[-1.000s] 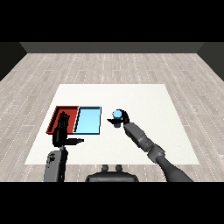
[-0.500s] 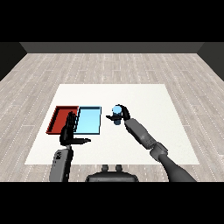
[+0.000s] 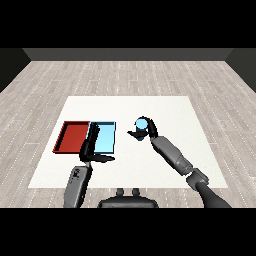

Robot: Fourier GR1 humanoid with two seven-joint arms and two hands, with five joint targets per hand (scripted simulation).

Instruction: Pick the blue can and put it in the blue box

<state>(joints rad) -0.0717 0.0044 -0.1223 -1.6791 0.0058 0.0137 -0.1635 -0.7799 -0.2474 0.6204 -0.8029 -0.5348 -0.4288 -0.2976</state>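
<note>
Head view, near edge: the left hand [image 3: 90,150] sits low at the left, fingers straight and pointing up over the near end of the blue tray [image 3: 105,131], thumb stuck out to the side; it holds nothing.
Right arm: it comes in from the lower right corner and reaches up and left to the middle of the table [image 3: 170,107].
Right hand: the right hand [image 3: 148,131] is curled round the can [image 3: 142,123], thumb across the can's near side and fingers round its right and far side (the can's light blue top shows above the fingers).
Can: in the right hand, just right of the blue tray and apart from it; not yet over the tray.
Trays: the red tray [image 3: 73,136] and the blue tray lie side by side at the left, touching along one edge, the red one on the outside.
Step in hand: the grasp looks made; I judge the carry to the tray is the part under way or about to start.
Next move: the can needs to go left until it is above the blue tray, then down, then the fingers let go; the left hand is moving right over the tray toward the can, seemingly to take it.
Hard to tell: whether the can rests on the table or is lifted off it; the can's lower body is hidden behind the hand.
</note>
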